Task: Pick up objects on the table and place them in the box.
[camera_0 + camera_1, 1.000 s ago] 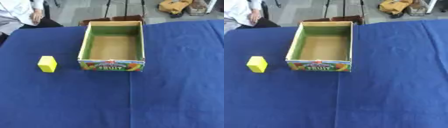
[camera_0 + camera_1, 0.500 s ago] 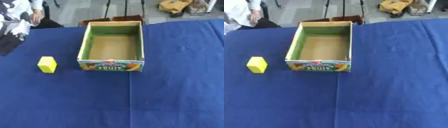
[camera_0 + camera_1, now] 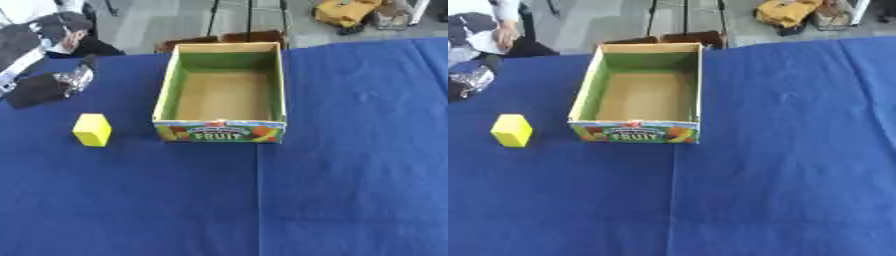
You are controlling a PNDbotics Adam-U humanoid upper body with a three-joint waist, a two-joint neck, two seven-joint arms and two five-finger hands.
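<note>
A yellow block [image 3: 92, 130] stands on the blue tablecloth [image 3: 350, 165], left of the box. The cardboard fruit box [image 3: 220, 131] sits at the middle of the table's far side, open at the top, with green inner walls and a bare brown floor. My left hand [image 3: 39, 90], black with a silver part [image 3: 74, 80], comes in from the upper left. It hovers up and to the left of the block, apart from it, and is blurred. My right hand shows in neither view.
The table's far edge runs just behind the box. Beyond it are brown box flaps [image 3: 223, 39], chair legs and a yellow bag [image 3: 346, 11] on the floor. A fold line [image 3: 258, 200] crosses the cloth in front of the box.
My left arm has come into view from the upper left corner and moved down and right toward the yellow block. The block and box have not moved.
</note>
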